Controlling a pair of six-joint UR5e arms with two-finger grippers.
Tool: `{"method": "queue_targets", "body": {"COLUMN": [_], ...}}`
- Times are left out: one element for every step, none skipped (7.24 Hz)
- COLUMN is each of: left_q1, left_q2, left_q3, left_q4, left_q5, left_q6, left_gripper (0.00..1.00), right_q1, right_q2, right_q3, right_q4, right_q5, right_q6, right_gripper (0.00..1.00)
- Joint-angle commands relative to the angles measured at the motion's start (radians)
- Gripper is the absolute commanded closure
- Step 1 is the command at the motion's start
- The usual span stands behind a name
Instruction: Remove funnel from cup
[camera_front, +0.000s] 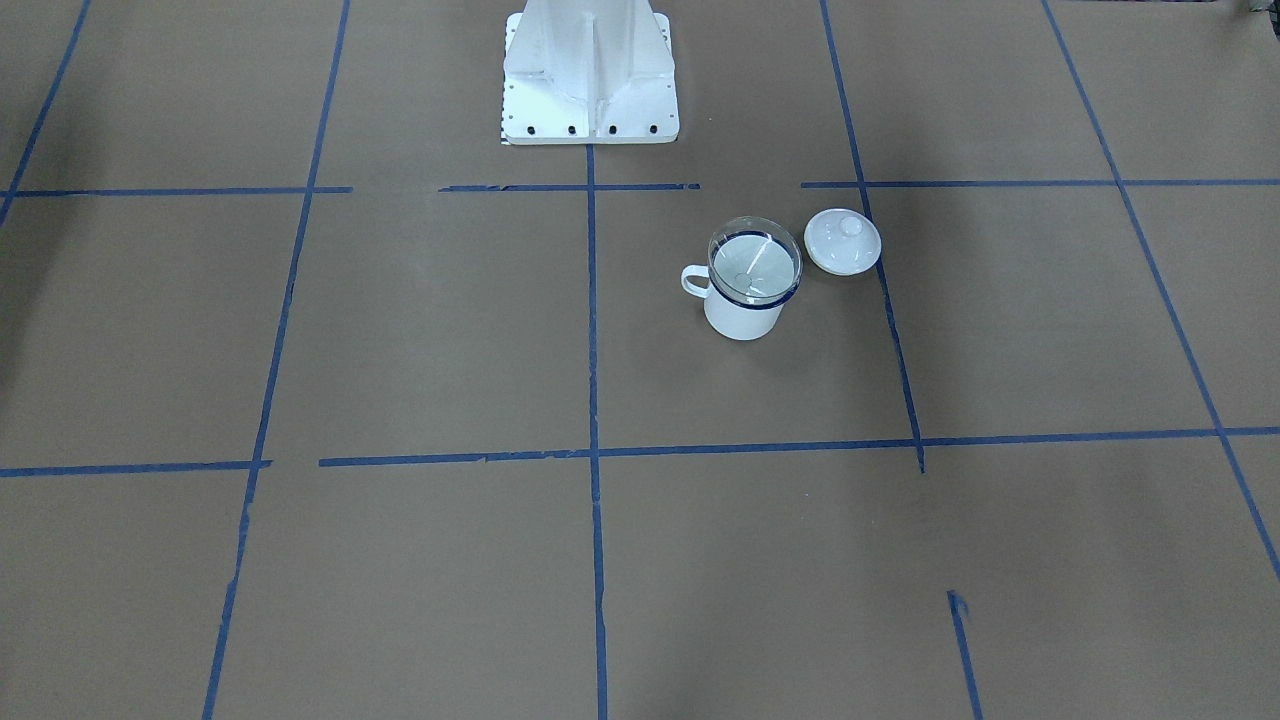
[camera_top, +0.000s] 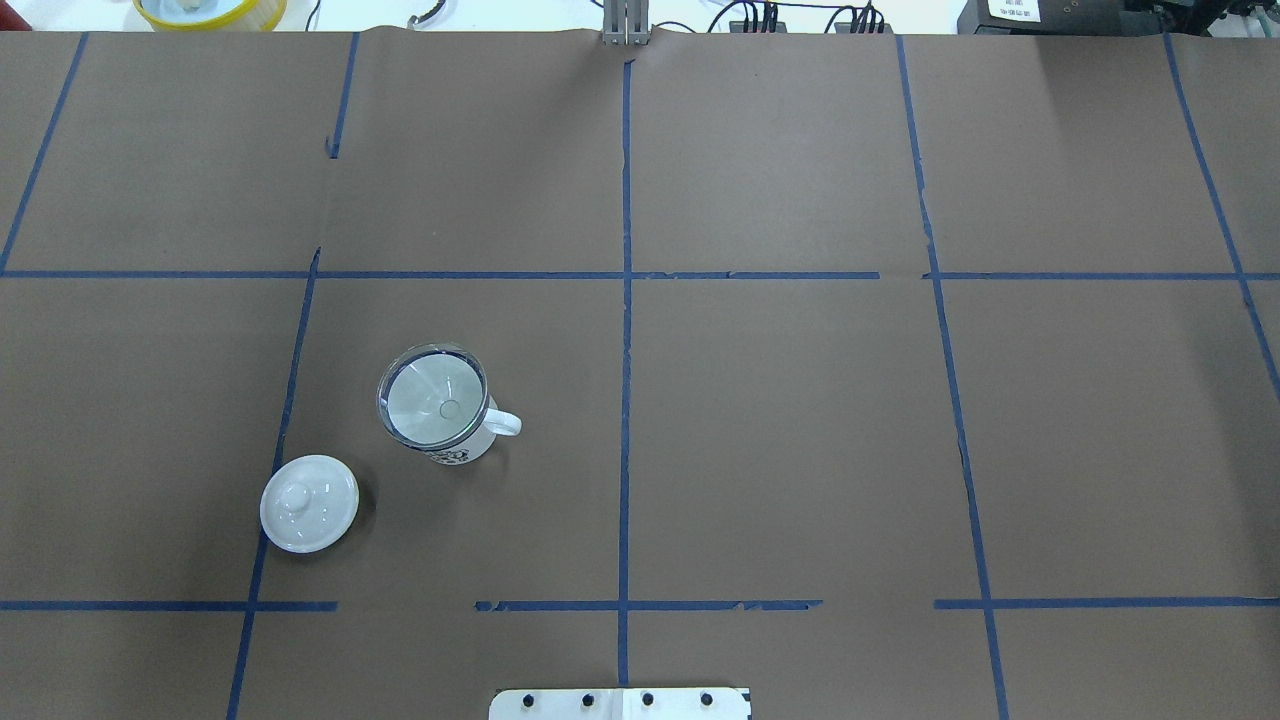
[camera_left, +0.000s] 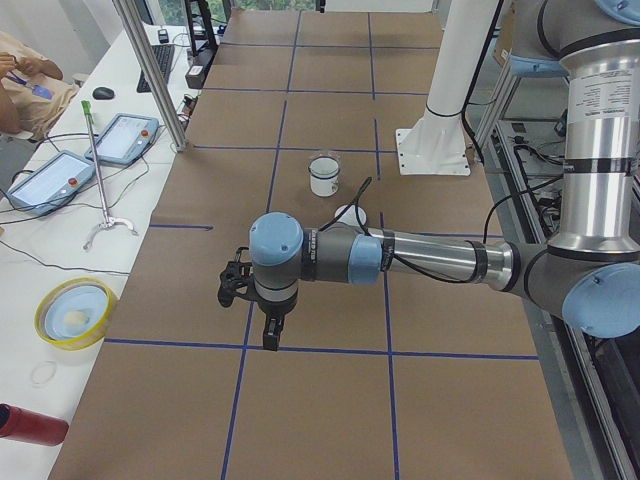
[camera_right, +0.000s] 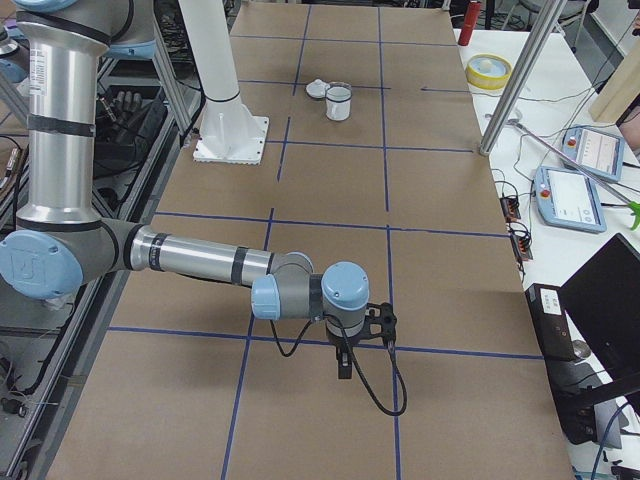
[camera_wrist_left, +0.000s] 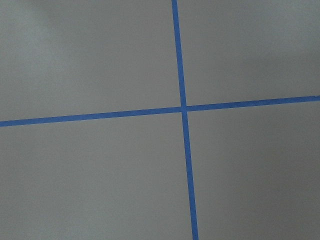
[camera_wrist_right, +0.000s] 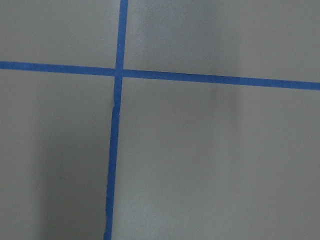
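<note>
The white enamel cup (camera_front: 745, 312) with a dark blue rim stands upright on the brown table, its handle towards the table's centre line. The clear funnel (camera_front: 755, 262) sits in its mouth, rim resting on the cup's rim. Both also show in the overhead view: cup (camera_top: 458, 450), funnel (camera_top: 432, 396). My left gripper (camera_left: 270, 338) shows only in the exterior left view, far from the cup, near the table's left end. My right gripper (camera_right: 345, 365) shows only in the exterior right view, at the opposite end. I cannot tell whether either is open or shut.
A white round knobbed lid (camera_top: 309, 503) lies on the table beside the cup, on the robot's side and further left. The robot's white base plate (camera_front: 590, 110) stands at the table's edge. Blue tape lines cross the brown surface. Both wrist views show only table and tape.
</note>
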Motion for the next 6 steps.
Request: {"method": "queue_targets", "body": {"left_q1": [0.003,0.004,0.007,0.016,0.035,0.094], "left_q2": [0.003,0.003,0.003,0.003,0.005,0.003], "left_q3": [-0.005,-0.006,-0.021,-0.085,-0.125,-0.165], "left_q4": [-0.007,-0.043,-0.047,-0.035,-0.022,-0.019], "left_q5": [0.0,-0.003,-0.007,-0.008,-0.006,0.003], "left_q6": [-0.003,-0.004,-0.057,-0.145,-0.177,-0.26], "left_gripper": [0.0,0.0,0.0,0.0,0.0,0.0], "right_q1": [0.0,0.0,0.0,0.0,0.0,0.0], "right_q2": [0.0,0.0,0.0,0.0,0.0,0.0], "right_q3": [0.0,0.0,0.0,0.0,0.0,0.0], "right_q4": [0.0,0.0,0.0,0.0,0.0,0.0], "right_q5": [-0.001,0.0,0.0,0.0,-0.001,-0.001], "right_q6": [0.0,0.0,0.0,0.0,0.0,0.0], "right_gripper": [0.0,0.0,0.0,0.0,0.0,0.0]}}
